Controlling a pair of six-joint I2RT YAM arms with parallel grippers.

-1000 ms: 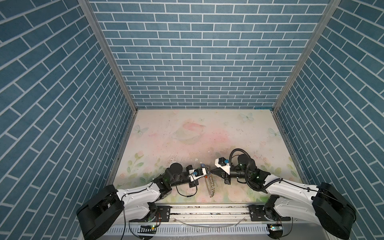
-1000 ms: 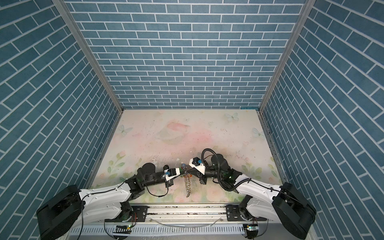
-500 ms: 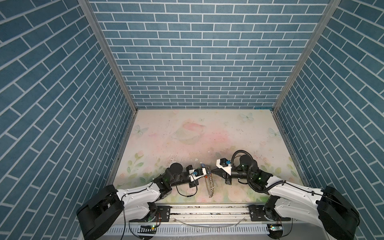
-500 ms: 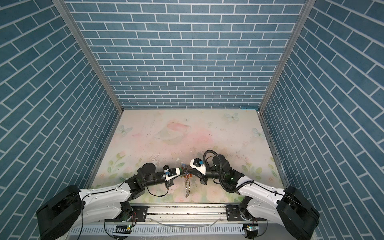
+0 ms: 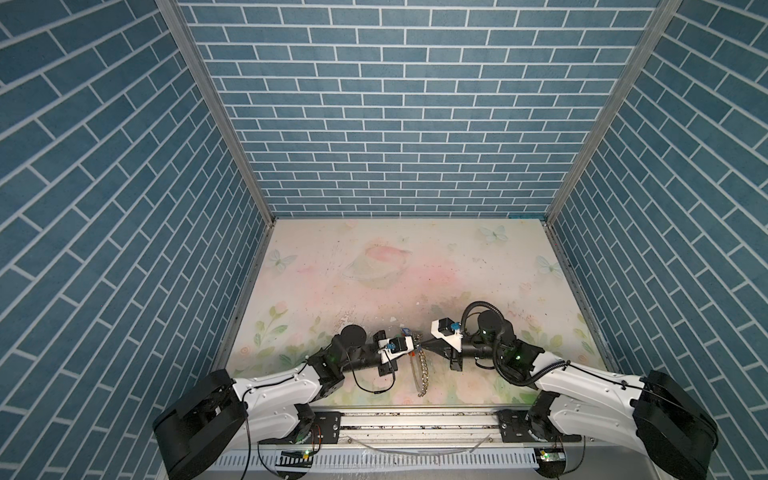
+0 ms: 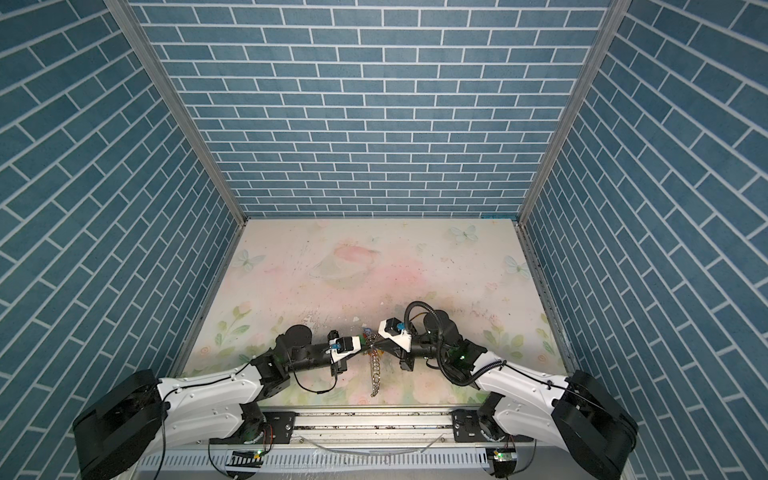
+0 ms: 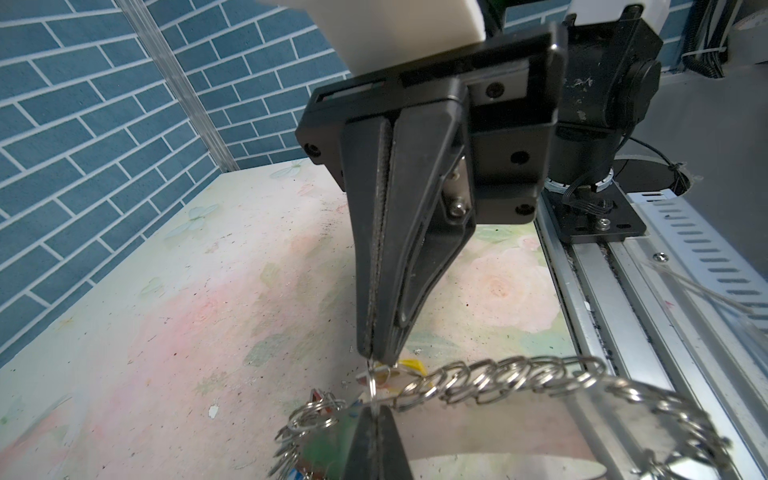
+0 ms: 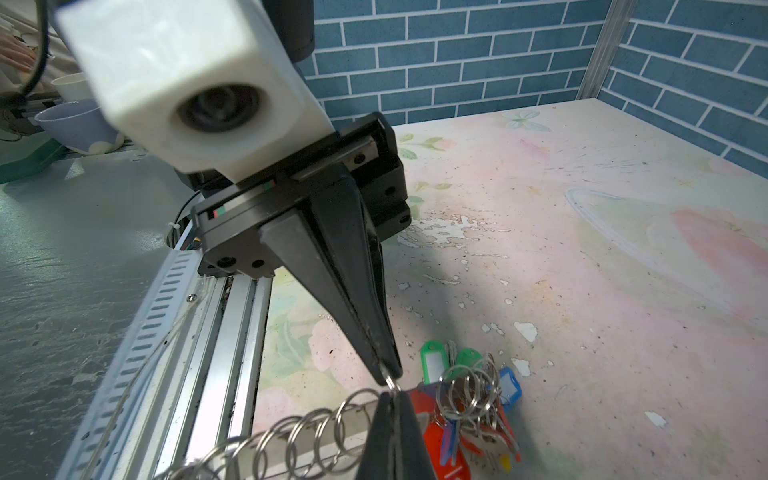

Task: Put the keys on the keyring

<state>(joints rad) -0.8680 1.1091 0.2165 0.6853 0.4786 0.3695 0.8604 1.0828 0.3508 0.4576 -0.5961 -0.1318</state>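
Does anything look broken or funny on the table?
Yes: the flowery pink table cover is chipped, with white patches worn bare near the bunch of coloured tagged keys. Nothing else looks broken.

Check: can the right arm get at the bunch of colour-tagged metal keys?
Probably not yet: the right tool is shut on a small silver wire ring. The bunch is right beside it, uncovered.

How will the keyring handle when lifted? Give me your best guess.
The keyring looks like a stiff metal plate, so it probably won't flex. Its rim rings look loosely strung, so they'd likely swing and snag. With the left gripper and right gripper pinching just one wire ring, it may pivot.
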